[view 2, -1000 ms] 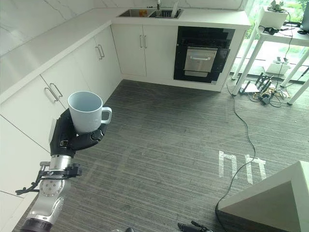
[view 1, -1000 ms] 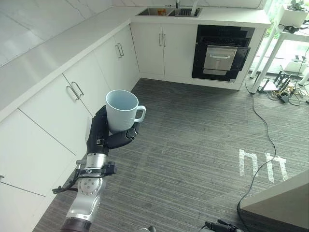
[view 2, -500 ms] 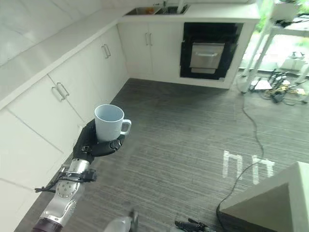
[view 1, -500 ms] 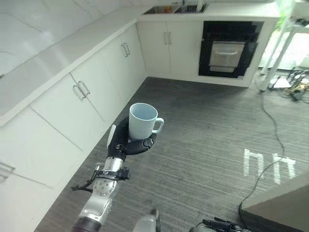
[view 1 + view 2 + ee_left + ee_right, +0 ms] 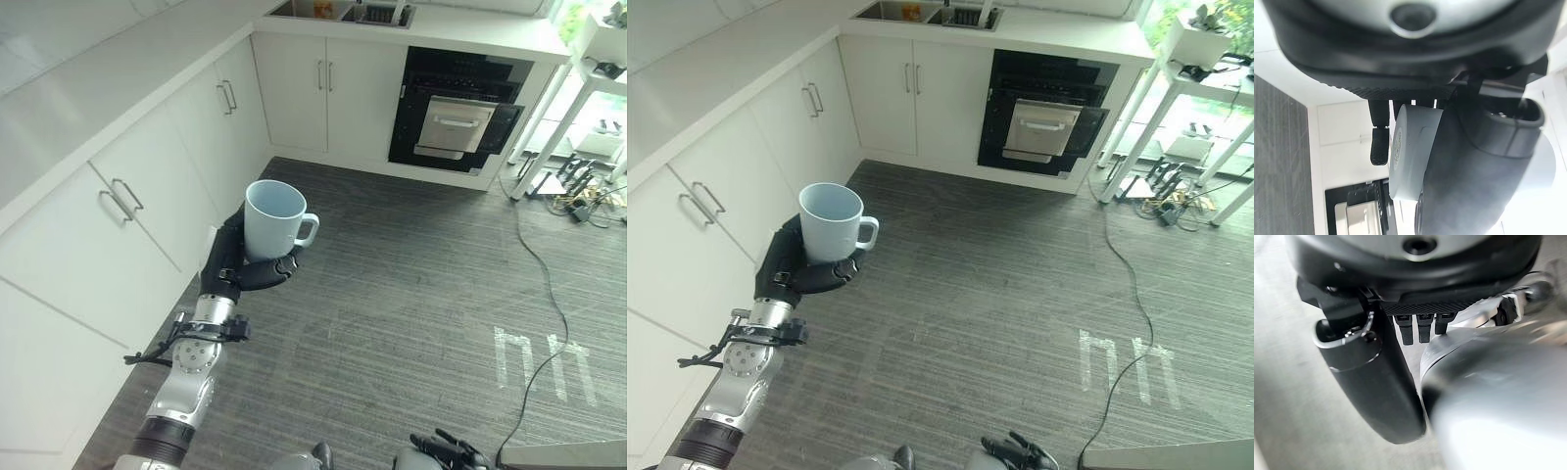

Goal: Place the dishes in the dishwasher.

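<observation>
While the left hand carries the pale blue mug upright above the grey plank floor, its fingers are curled under and around the mug's lower body, clamped on it, with the rim up and the handle pointing to the right. In the left wrist view the thumb lies across the mug's wall, which agrees with a firm hold. The mug looks empty inside. The right hand appears in its own wrist view with its short fingers straight and nothing between them and the thumb.

The relation that matters is the gap between the mug and the open black appliance set in the far cabinets, to the far right of the hand and well apart from it; its door hangs open and a metal front shows inside. Whether racks are there cannot be told. Judged from this, the carry is midway: the mug must travel far and rightward across the floor before any placing. A sink sits in the far tabletop, with something orange in it.
</observation>
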